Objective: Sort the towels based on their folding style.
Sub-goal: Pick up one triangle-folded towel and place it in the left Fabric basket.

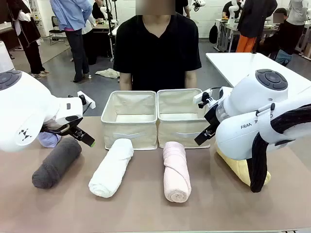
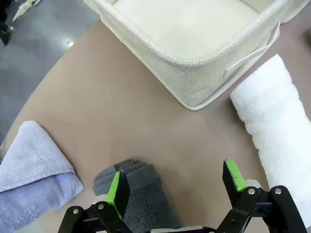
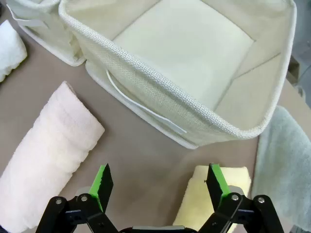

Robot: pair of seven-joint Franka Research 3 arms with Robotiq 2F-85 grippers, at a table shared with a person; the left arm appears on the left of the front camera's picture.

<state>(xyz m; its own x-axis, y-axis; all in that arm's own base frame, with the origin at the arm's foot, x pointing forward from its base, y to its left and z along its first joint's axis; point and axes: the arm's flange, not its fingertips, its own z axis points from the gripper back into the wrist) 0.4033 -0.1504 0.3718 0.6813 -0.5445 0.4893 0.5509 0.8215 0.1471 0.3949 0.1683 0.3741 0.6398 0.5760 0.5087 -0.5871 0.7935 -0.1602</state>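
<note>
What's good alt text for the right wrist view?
The open right gripper hovers over the table between a pink rolled towel and a yellow towel. An empty beige basket sits ahead, with a grey-green towel beside it.

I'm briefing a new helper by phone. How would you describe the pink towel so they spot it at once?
Find the two beige baskets side by side mid-table. In front of the robot's right-hand basket lies a rolled towel. It is the only pink one, between a white roll and a yellow towel.
</note>
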